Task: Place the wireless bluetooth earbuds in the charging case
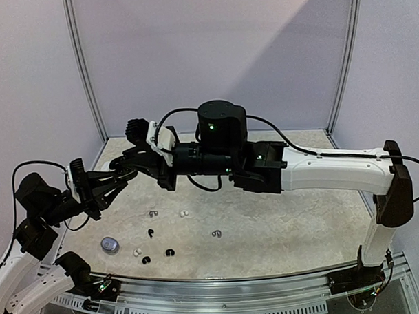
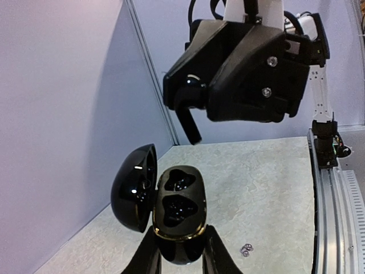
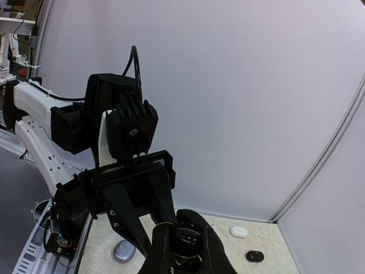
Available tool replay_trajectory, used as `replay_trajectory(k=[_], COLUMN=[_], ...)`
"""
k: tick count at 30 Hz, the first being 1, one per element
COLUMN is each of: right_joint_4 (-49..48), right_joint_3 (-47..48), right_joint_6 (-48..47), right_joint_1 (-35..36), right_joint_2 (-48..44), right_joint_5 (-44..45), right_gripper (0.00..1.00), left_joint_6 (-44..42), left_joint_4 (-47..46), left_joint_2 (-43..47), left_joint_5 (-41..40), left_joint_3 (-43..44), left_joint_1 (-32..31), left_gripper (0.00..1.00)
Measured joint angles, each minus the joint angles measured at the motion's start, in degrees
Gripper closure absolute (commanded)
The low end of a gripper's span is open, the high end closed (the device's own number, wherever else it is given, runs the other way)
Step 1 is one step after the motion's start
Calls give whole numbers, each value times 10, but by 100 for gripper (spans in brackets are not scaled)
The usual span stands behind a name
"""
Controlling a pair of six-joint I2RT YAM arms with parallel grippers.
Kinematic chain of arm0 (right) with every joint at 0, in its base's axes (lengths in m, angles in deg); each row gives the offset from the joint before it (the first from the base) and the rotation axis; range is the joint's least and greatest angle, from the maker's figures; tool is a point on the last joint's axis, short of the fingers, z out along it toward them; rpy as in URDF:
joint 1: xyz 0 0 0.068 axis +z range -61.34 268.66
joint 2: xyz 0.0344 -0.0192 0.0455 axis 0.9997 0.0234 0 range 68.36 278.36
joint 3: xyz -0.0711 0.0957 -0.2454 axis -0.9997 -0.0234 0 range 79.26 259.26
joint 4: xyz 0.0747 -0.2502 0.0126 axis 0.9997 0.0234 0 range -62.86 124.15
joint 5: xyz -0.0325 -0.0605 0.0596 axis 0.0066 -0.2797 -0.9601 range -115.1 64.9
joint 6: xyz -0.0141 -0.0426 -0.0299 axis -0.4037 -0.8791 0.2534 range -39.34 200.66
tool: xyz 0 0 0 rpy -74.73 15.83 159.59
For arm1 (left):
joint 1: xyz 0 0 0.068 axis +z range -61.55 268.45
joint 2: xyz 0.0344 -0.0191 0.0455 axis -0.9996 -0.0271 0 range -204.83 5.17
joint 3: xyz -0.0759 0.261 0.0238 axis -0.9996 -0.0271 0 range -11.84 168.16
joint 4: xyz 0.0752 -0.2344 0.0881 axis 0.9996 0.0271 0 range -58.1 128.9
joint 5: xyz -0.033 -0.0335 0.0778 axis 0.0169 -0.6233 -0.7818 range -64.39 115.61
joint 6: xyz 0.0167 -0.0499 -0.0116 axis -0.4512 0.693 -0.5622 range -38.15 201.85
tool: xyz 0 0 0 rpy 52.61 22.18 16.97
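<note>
My left gripper [image 2: 179, 234] is shut on the base of a glossy black charging case [image 2: 181, 200] and holds it up off the table. Its lid [image 2: 133, 188] hangs open to the left, and both wells look empty. Just above the case hangs my right gripper [image 2: 191, 103], shut on a black earbud [image 2: 193, 91] whose stem points down. In the right wrist view the same earbud [image 3: 188, 240] sits between the fingers [image 3: 162, 245]. Several loose earbuds lie on the table, among them a white one [image 1: 184, 214], a black one [image 1: 151, 233] and a silvery one [image 1: 216, 233].
A silvery-blue case [image 1: 109, 244] rests near the table's front left. A white case [image 3: 239, 232] and another black case [image 3: 255, 256] lie by the wall. A silvery pair of buds [image 2: 246, 249] lies below the held case. Metal rails run along the front edge [image 1: 221, 280].
</note>
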Motion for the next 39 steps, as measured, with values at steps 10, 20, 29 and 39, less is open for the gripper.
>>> replay_trajectory(k=[10, 20, 29, 39], right_joint_4=[-7, 0, 0, 0], right_joint_3=[10, 11, 11, 11], right_joint_6=[-17, -26, -26, -21], right_joint_1=[0, 0, 0, 0], right_joint_2=[22, 30, 30, 30], right_joint_5=[12, 46, 72, 91], right_gripper=[100, 100, 100, 100], left_joint_6=[10, 27, 29, 29], left_joint_4=[0, 1, 4, 4], left_joint_2=[-1, -5, -6, -6], left_joint_5=[-5, -10, -24, -27], left_joint_3=[0, 2, 2, 2], left_joint_1=[-1, -1, -1, -1], left_gripper=[100, 100, 100, 100])
